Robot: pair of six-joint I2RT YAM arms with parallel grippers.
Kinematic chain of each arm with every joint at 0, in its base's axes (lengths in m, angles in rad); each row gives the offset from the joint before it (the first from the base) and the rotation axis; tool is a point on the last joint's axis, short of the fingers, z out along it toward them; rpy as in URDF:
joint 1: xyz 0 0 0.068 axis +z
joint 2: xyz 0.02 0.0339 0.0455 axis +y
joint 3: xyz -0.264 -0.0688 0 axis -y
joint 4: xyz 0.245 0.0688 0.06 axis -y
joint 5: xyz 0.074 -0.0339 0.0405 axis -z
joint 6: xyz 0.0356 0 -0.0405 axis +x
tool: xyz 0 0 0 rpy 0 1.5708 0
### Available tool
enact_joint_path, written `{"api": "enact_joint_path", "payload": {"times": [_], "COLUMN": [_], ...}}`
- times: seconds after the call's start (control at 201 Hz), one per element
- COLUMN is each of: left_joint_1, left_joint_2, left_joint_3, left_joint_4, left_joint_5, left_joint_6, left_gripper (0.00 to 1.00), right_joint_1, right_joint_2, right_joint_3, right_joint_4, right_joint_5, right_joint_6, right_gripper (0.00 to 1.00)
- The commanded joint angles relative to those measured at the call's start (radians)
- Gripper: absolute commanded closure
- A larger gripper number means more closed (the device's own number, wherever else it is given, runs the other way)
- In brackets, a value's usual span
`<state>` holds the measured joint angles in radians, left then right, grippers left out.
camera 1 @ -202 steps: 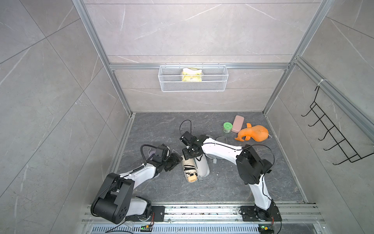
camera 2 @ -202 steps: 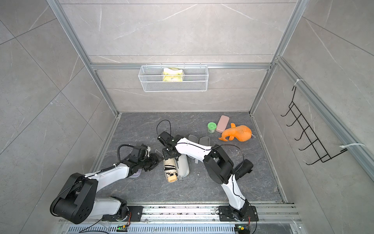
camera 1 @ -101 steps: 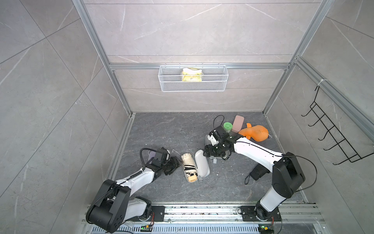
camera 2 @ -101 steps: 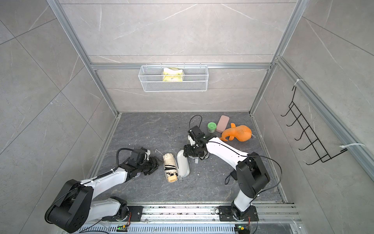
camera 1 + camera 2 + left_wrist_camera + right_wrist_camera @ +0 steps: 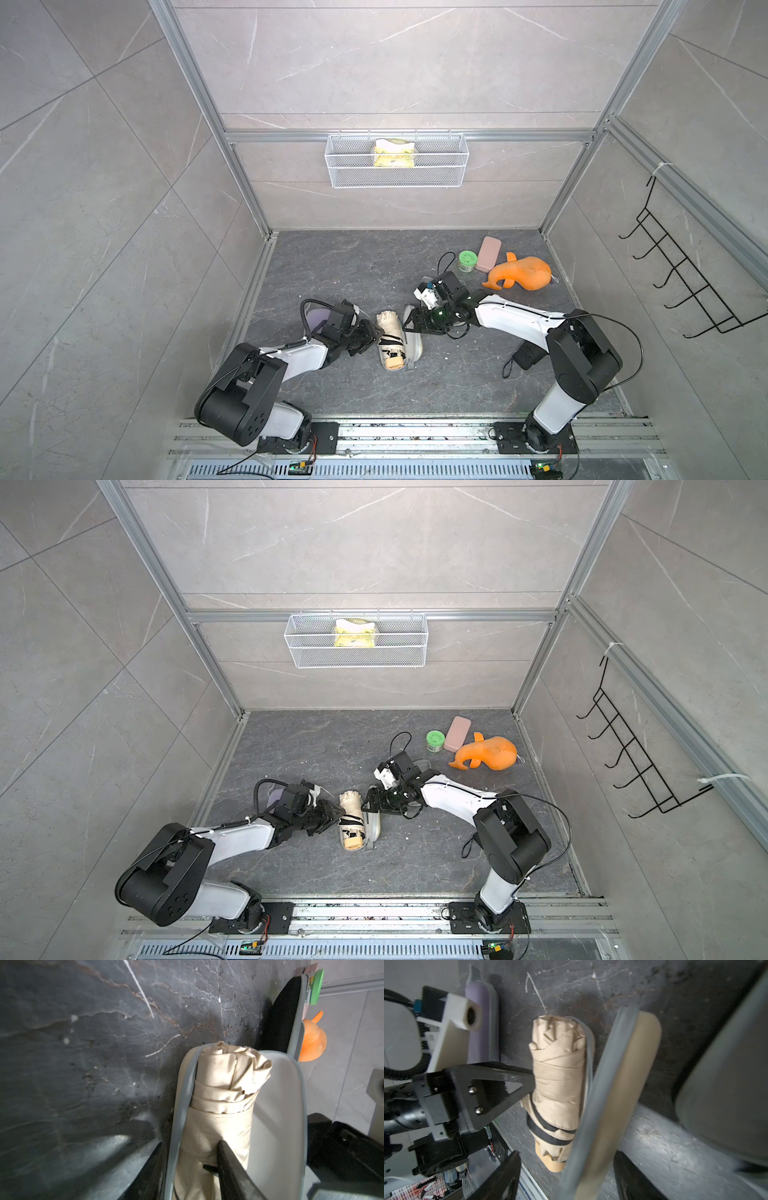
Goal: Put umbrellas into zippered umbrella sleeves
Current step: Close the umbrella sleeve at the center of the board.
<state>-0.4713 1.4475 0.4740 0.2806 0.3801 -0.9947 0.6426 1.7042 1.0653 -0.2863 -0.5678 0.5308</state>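
Mid-floor, lying lengthwise in the lower half of the open cream sleeve (image 5: 413,347): the cream umbrella (image 5: 390,338). A stubby roll of creased matte fabric, banded in black near the tan handle, crumpled folds at the far end. Around it a smooth, rounded hard shell, pale inside, with grey zipper tape along the rim; lid half tipped up just beside the roll.

Astride that lid, the right gripper (image 5: 410,325), jaws well apart, not closed on it. On the opposite flank, the left gripper (image 5: 371,333): one finger (image 5: 230,1167) on the fabric, its mate outside the shell wall. Clamped or merely resting, cannot tell.

Farther out, under the left arm, a lilac sleeve (image 5: 315,321). Past the cream shell's far end, a black sleeve (image 5: 278,1014) with a grey rim. On the back wall, a white wire basket (image 5: 440,174) holding a yellow packet (image 5: 394,153).
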Motion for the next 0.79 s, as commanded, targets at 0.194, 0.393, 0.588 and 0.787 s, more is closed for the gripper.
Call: {"api": "enact_joint_path", "payload": {"times": [0.194,0.393,0.588,0.787], "left_joint_1": [0.008,0.070,0.105,0.068], "left_joint_2": [0.046,-0.014,-0.147,-0.104], "left_joint_3": [-0.034,-0.070,-0.057,-0.055], "left_joint_4": [0.098,0.099,-0.028,0.061], "left_joint_5": [0.055,0.111,0.098,0.122], "left_joint_6": [-0.013,-0.035,-0.003,-0.024], "left_gripper": [0.70,0.54,0.34,0.23], "right_joint_1": [0.078,0.079,0.078,0.080], "right_joint_2": [0.018,0.035,0.050,0.053], "right_joint_3": [-0.050,-0.062,-0.067,-0.089], "right_joint_4": [0.185,0.177,0.177,0.272], "right_joint_5": [-0.072,-0.071,-0.081,-0.139], "right_joint_6": [0.004,-0.024,-0.033,0.002], "right_gripper": [0.29,0.29,0.30,0.32]}}
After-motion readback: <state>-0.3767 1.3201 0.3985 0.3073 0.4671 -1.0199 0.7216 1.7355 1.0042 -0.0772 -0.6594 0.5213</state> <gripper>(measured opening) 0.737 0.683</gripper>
